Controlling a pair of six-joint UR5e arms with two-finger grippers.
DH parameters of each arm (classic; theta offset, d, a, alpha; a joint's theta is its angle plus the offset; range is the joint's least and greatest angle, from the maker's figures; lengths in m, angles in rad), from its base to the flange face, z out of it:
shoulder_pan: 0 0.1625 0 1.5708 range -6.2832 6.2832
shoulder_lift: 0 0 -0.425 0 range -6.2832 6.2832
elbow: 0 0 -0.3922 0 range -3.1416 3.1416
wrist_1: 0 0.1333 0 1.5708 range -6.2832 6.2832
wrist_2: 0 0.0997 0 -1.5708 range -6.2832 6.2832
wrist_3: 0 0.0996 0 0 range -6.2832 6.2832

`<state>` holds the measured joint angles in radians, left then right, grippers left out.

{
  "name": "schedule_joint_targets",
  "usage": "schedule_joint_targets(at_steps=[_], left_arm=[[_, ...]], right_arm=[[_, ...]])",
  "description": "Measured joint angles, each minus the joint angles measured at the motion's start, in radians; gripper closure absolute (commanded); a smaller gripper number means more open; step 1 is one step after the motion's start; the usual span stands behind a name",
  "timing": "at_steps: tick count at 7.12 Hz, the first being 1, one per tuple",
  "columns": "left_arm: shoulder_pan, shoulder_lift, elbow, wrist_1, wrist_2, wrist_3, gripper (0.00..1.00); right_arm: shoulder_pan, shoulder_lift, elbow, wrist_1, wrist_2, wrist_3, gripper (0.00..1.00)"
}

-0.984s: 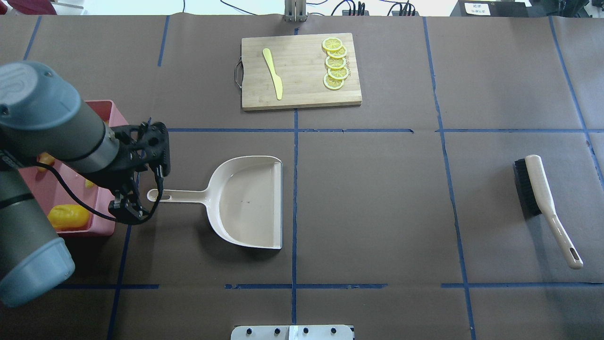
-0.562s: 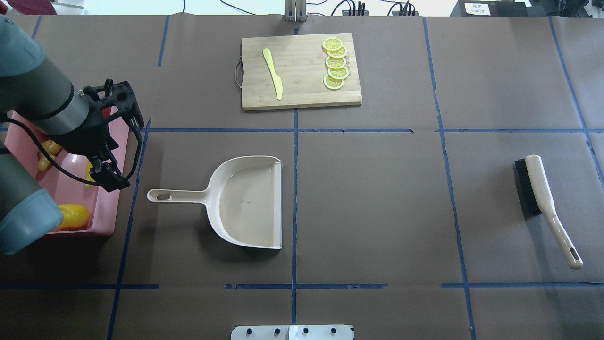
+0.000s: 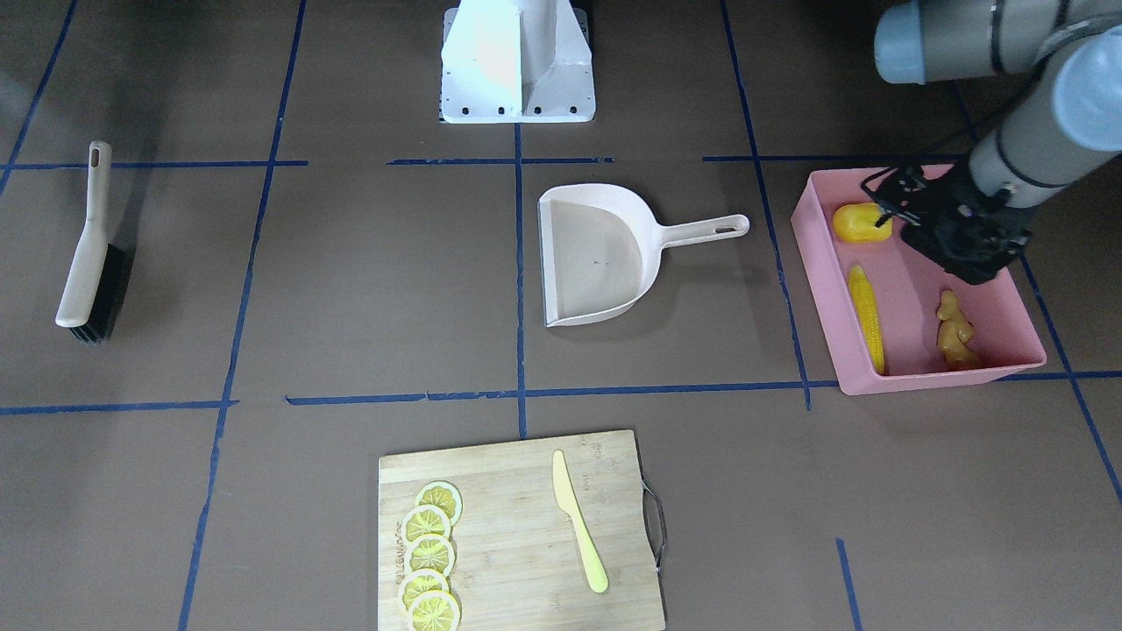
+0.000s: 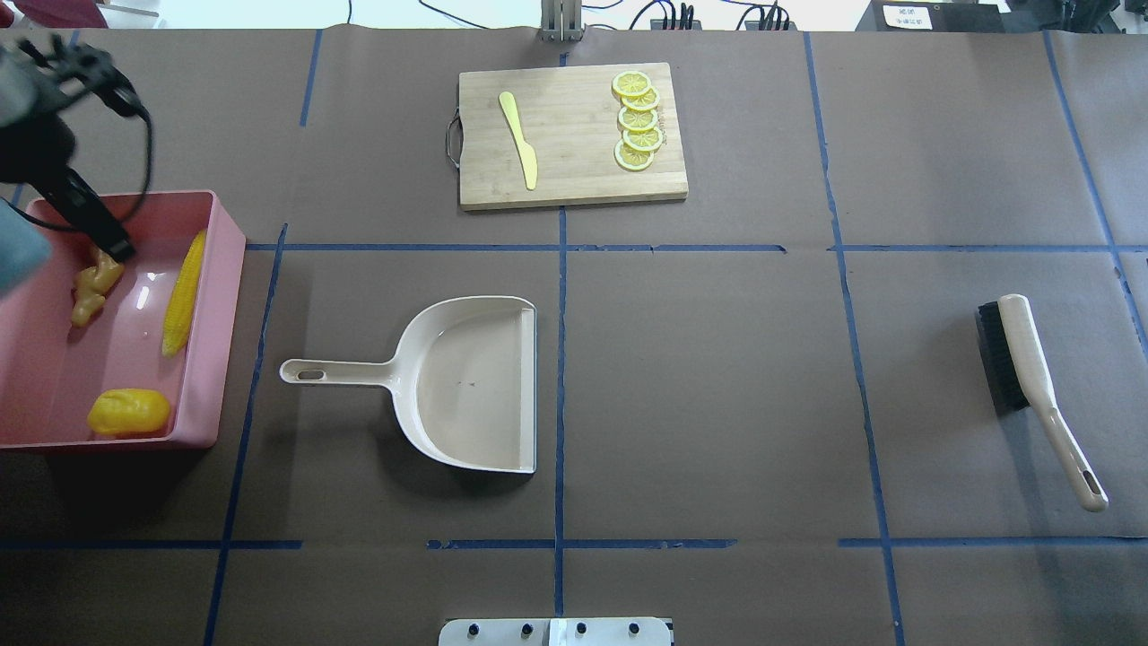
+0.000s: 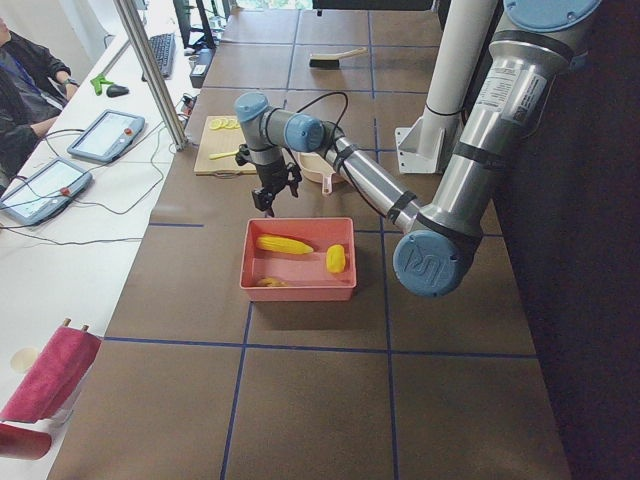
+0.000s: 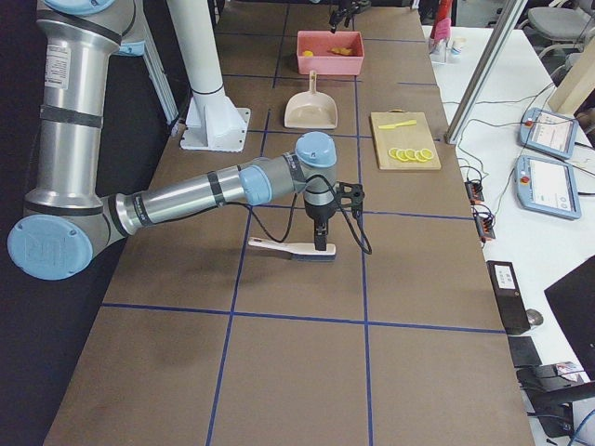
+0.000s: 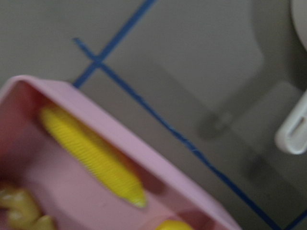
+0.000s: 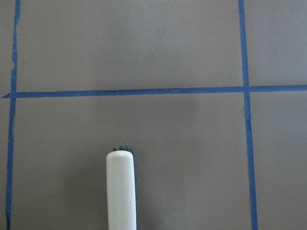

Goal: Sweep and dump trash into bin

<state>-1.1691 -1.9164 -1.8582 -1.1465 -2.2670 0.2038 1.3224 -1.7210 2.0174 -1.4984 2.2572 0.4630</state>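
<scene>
- Overhead exterior, far left: left tool (image 4: 115,244) hangs over the bin's far end, tips near the ginger root; its opening and any hold cannot be told.
- Bin (image 4: 224,314), pink, on the desk (image 4: 717,359); it holds all the trash.
- Ginger root (image 4: 92,285), by the bin's left side.
- Lumpy yellow oval piece (image 4: 128,412), at the bin's near end.
- Corn cob (image 4: 184,292), along the bin's right wall.
- Dustpan (image 4: 475,386), beige, flat, handle towards the bin.
- Cutting board (image 4: 574,170), bearing a plastic knife (image 4: 519,139) and overlapping lemon slices (image 4: 637,121).
- Brush (image 4: 1031,377), lying far right.
- Right tool (image 6: 323,243), seen only from exterior right, above the brush; empty, its opening cannot be told.
</scene>
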Motion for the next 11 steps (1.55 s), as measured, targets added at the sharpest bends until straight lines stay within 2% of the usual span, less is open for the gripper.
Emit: schedule_joint_targets(at_steps=[3,5,8,11], left_arm=[[-0.249,0.021,0.141,0.0,-0.003,-0.003,0.0],[-0.351,0.113,0.226,-0.036,-0.005,0.04,0.0],[-0.396,0.265,0.25,-0.153,-0.009,0.061,0.0],[-0.397,0.363,0.254,-0.35,-0.017,-0.049,0.0]], right_arm=[[0.001,0.007,-0.001,0.009,0.003,-0.001,0.0],[0.001,0.009,-0.005,0.012,0.004,-0.006,0.0],[0.005,-0.009,-0.026,0.011,0.011,-0.025,0.0],[0.071,-0.017,-0.101,0.01,0.072,-0.159,0.0]])
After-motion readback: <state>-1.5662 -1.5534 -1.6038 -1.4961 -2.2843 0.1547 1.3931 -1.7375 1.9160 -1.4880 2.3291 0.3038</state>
